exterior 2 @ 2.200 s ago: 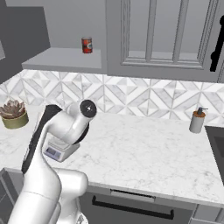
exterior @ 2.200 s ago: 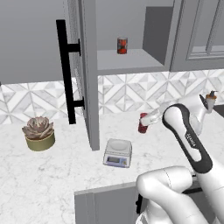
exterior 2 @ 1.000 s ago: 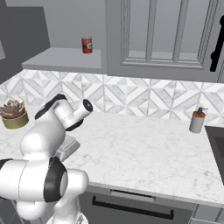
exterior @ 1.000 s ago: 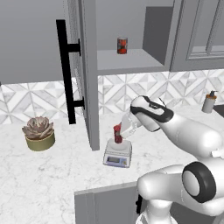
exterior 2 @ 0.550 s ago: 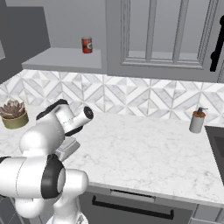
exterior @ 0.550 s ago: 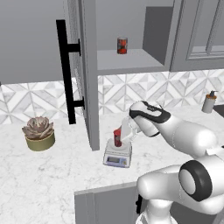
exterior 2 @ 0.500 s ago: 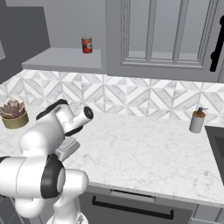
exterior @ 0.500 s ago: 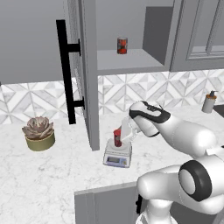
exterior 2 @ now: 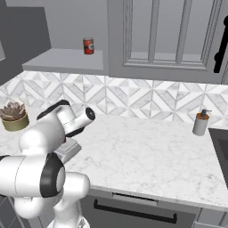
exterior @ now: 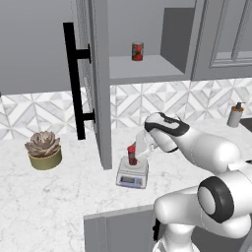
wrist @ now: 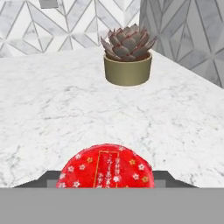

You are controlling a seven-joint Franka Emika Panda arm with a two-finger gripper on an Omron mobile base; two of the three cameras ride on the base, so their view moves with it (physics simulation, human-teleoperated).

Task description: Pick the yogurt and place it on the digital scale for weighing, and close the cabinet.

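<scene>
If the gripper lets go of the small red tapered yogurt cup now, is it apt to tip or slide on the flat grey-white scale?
The small red tapered yogurt cup stands upright on the flat grey-white digital scale, so it will probably stay put. Being tall and narrow, it might tip if a finger of the gripper brushes it on leaving. It looks small and rigid, likely light, so even a slight nudge could shift it.
</scene>
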